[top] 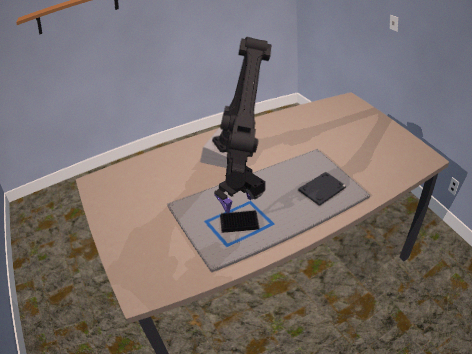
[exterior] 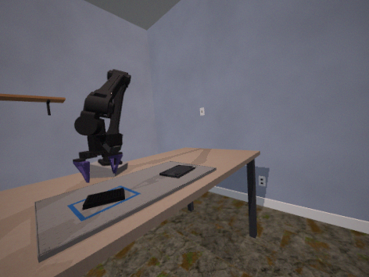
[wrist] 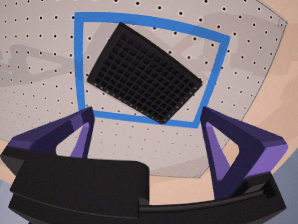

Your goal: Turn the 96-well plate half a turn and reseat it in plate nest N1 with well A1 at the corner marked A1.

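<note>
The two purple fingers stand spread as wide as they go, with nothing between them. The gripper [exterior: 98,166] hangs in the air above the deck, touching nothing, and points down and a little forward.

In the wrist view the 96-well plate [wrist: 144,72] lies ahead of the fingers, well clear of both. It rests flat, wells up, mostly inside the blue taped outline of bench spot B1 [wrist: 81,63], turned askew to the tape so that its corners point toward the blue sides. In the top view the plate [top: 239,221] lies mostly within the blue rectangle [top: 215,232], a corner overlapping the tape. Which corner of the plate is cut off cannot be made out.

Plate nest N1 [top: 322,188] is a dark, flat tray well apart from the plate, farther along the same grey perforated deck [top: 200,240]; nothing sits in it. The deck lies on the wooden table [top: 125,210].

The dark arm [top: 247,100] rises steeply from its base [top: 212,155] at the deck's far edge, folds at a high elbow, and drops down again, so that the wrist hangs over the far side of B1, just beside the plate.
</note>
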You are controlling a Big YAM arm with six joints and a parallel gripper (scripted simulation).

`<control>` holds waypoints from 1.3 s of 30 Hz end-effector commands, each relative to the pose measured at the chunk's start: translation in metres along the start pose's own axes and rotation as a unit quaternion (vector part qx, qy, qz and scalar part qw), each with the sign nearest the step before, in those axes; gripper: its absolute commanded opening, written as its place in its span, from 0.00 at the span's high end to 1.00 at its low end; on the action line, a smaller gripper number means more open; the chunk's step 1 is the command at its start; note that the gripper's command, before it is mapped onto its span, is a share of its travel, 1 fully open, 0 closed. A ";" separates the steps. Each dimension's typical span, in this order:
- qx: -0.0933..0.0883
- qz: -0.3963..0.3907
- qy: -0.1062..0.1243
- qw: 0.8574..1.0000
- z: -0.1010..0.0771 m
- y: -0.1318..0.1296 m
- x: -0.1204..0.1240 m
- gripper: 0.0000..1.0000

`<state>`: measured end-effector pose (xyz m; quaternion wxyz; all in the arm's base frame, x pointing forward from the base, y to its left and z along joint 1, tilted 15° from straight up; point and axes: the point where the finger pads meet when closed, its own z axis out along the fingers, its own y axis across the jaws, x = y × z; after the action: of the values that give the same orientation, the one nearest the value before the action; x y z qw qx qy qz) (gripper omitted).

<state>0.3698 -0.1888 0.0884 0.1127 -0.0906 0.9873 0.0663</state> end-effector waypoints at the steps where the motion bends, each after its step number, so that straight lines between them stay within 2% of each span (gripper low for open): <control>1: 0.003 0.063 -0.008 0.998 -0.011 -0.003 -0.005 0.00; 8: 0.003 0.179 -0.008 0.984 -0.011 -0.003 -0.005 0.00; 16: 0.002 0.308 -0.008 0.951 -0.011 -0.004 -0.005 0.00; 22: 0.002 0.310 -0.008 0.951 -0.011 -0.003 -0.005 0.00; 27: 0.001 0.388 -0.008 0.922 -0.011 -0.004 -0.005 0.00; 33: 0.001 0.478 -0.008 0.878 -0.011 -0.004 -0.005 0.00; 35: 0.001 0.478 -0.008 0.878 -0.011 -0.004 -0.005 0.00; 39: 0.000 0.536 -0.008 0.844 -0.011 -0.004 -0.005 0.00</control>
<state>0.3699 -0.1887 0.0884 0.0673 0.3926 0.9104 0.1121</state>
